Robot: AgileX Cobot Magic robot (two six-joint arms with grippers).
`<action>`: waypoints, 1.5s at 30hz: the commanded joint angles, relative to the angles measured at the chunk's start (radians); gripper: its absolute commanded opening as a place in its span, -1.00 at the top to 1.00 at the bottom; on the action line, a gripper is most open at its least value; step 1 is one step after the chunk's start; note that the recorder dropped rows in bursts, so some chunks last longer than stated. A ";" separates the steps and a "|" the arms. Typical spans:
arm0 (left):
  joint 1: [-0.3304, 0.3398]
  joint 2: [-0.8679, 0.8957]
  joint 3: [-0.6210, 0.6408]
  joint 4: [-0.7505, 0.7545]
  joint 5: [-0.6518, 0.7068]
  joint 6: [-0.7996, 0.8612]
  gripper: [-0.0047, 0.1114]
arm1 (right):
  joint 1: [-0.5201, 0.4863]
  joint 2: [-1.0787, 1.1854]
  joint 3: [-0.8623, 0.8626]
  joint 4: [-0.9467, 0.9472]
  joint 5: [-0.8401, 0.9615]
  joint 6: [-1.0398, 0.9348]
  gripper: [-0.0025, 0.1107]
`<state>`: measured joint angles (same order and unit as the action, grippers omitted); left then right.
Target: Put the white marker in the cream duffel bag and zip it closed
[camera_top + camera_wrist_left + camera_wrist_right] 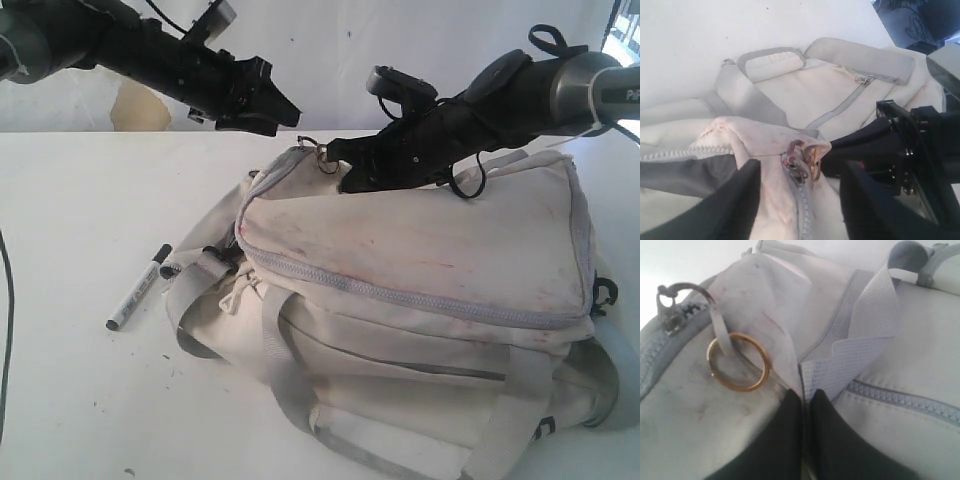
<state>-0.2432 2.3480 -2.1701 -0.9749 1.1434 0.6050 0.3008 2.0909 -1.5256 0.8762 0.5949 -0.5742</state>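
While the white marker [137, 288] lies on the table [70, 400] just beside the near-left end of the cream duffel bag [420, 250], outside it, the main zipper [400, 297] along the top panel looks mostly run shut, so the pen has no clear way in. The first risk is one of order: if the bag is not opened wide enough, the marker gets left out. Farther back, the right gripper [806, 399] is pinched flat on a fold of bag fabric beside the zipper pull [796, 162] and its gold ring [738, 361]. That thin cloth could slip free once the slider is tugged. Above it, the left gripper [800, 175] has its jaws spread either side of the pull, holding nothing. Closing off-centre, it may catch cloth rather than the ring and jam the teeth.
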 commanded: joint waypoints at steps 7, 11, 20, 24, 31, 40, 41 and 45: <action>-0.073 -0.020 -0.007 0.111 -0.078 0.311 -0.24 | -0.007 -0.004 0.001 -0.018 0.041 -0.031 0.96; -0.081 -0.020 -0.007 0.093 -0.126 0.313 -0.24 | -0.007 -0.004 0.001 -0.043 0.051 -0.031 0.96; -0.088 -0.018 -0.007 0.147 -0.119 0.445 -0.24 | -0.007 -0.004 0.001 -0.043 0.042 -0.035 0.96; -0.094 -0.018 -0.007 0.114 -0.084 0.550 -0.24 | -0.005 -0.004 0.001 -0.043 0.049 -0.102 0.96; -0.098 -0.018 -0.007 0.114 -0.027 0.692 -0.24 | -0.003 -0.004 0.001 -0.035 0.052 -0.164 0.96; -0.098 -0.018 -0.007 0.108 0.000 0.868 -0.14 | -0.003 -0.006 0.001 -0.028 0.048 -0.260 0.96; -0.098 -0.018 -0.007 0.100 0.000 0.883 -0.14 | -0.003 -0.006 0.001 -0.028 0.048 -0.267 0.96; -0.098 -0.018 -0.007 0.096 0.000 0.920 -0.14 | -0.003 -0.009 0.001 -0.017 0.048 -0.300 0.96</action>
<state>-0.3394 2.3457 -2.1701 -0.8544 1.1342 1.5006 0.3008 2.0909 -1.5256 0.8519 0.6374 -0.8425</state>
